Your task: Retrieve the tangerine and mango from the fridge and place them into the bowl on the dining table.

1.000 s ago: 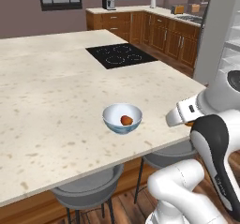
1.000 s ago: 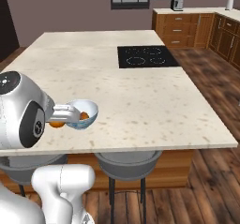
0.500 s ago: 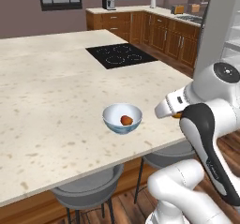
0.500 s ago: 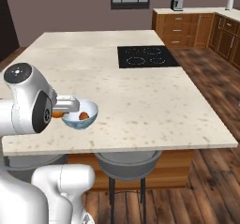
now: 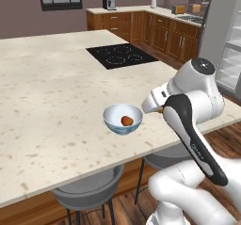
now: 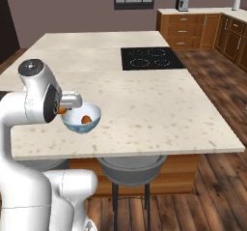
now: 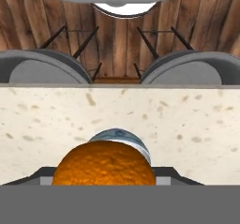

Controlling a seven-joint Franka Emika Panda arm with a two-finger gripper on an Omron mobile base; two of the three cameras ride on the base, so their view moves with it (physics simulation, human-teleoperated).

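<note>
Where the room opened behind: wooden cabinets [image 5: 155, 28]
Counter [image 5: 52, 97]: speckled beige, black cooktop [image 5: 121, 55]
Bowl [image 5: 123, 119]: held a small reddish fruit [image 5: 126, 121]
Hand view: tool [image 7: 103, 183] clamped a tangerine [image 7: 103, 167] (beside the bowl), grey stools [image 7: 42, 68] beneath

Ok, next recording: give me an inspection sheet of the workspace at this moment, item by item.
Surface: beige speckled stone dining table with an inset black cooktop.
Job's things: small pale blue-white bowl near the table's front edge, one small orange-red fruit inside; rough-skinned round orange tangerine in the gripper, beside the bowl; light-grey fridge at the right of the left base view.
Clutter: nothing seen on the table.
Grippers: gripper closed on the tangerine.
Cables: nothing seen.
Surroundings: two grey stools under the table edge, wooden floor, wooden cabinets, range hood.
</note>
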